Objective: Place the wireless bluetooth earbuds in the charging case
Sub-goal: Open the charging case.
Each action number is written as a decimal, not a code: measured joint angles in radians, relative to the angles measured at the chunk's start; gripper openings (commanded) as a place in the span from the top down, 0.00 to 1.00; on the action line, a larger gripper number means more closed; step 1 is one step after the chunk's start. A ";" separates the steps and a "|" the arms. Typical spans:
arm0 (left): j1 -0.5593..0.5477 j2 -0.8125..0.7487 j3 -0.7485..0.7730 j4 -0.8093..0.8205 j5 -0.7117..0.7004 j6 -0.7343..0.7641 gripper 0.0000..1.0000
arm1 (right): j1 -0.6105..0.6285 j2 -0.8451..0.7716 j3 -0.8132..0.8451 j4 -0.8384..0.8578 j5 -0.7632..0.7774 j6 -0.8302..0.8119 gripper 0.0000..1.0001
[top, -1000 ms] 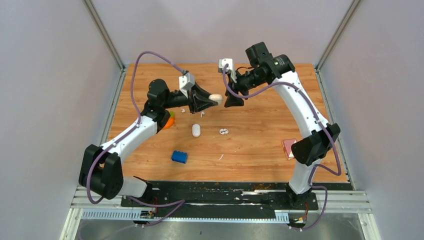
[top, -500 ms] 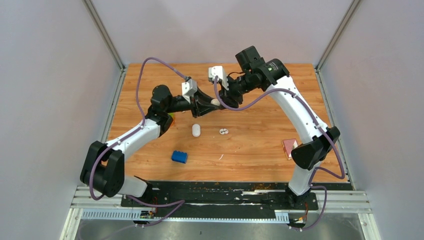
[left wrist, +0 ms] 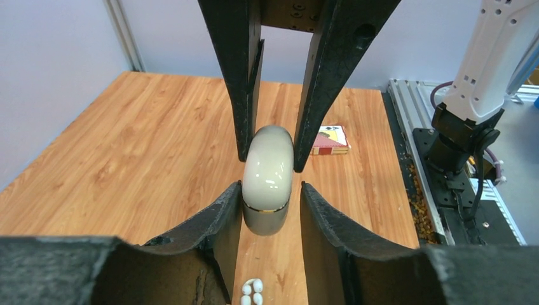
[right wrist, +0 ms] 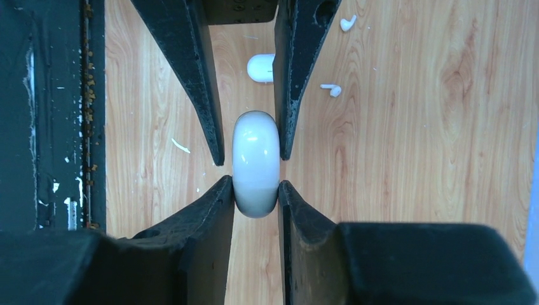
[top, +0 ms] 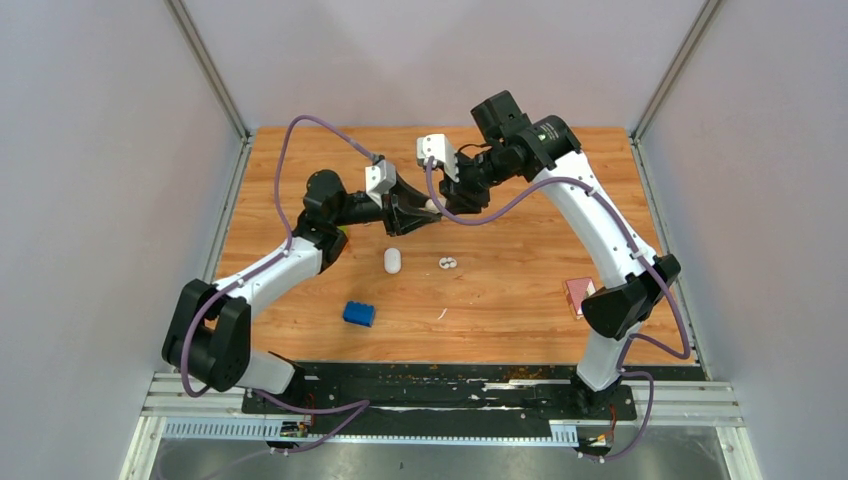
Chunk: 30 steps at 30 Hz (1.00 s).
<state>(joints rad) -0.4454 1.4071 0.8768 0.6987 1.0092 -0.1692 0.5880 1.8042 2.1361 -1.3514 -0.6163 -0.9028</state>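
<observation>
The charging case point(top: 431, 205), a closed white oval shell, hangs in the air between both grippers. My right gripper point(right wrist: 255, 183) is shut on one end of the case point(right wrist: 255, 159), both fingers touching. My left gripper point(left wrist: 271, 185) straddles the other end of the case point(left wrist: 269, 178). Its jaws are slightly wider than the case, with a thin gap on one side. A cluster of tiny white earbuds point(top: 447, 263) lies on the table below and shows in the left wrist view point(left wrist: 253, 292). Two more earbuds point(right wrist: 331, 89) lie loose in the right wrist view.
A second white oval pod point(top: 393, 260) lies on the wooden table point(top: 520, 250) near the earbuds. A blue toy brick point(top: 358, 313) sits nearer the front. A pink box point(top: 577, 295) lies at the right. An orange object point(top: 343, 237) peeks out beside the left arm.
One second ago my left gripper alone held the case. My right gripper has moved left and closed on its free end. Little has moved in the last half second.
</observation>
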 measured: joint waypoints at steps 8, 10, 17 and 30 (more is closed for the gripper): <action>0.000 0.016 0.000 0.000 -0.020 -0.008 0.54 | 0.000 0.000 0.001 0.000 0.051 -0.012 0.91; 0.000 0.019 0.000 0.002 -0.021 -0.010 0.57 | 0.000 0.000 0.001 0.001 0.057 -0.012 0.91; 0.000 0.058 0.000 0.016 -0.021 -0.035 0.59 | 0.000 0.000 0.001 0.007 0.059 -0.007 0.91; 0.000 0.072 0.000 0.061 -0.024 -0.075 0.58 | 0.000 0.000 0.001 0.012 0.058 0.014 0.90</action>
<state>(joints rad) -0.4454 1.4788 0.8768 0.7597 0.9852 -0.2443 0.5877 1.8042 2.1368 -1.3396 -0.5583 -0.8890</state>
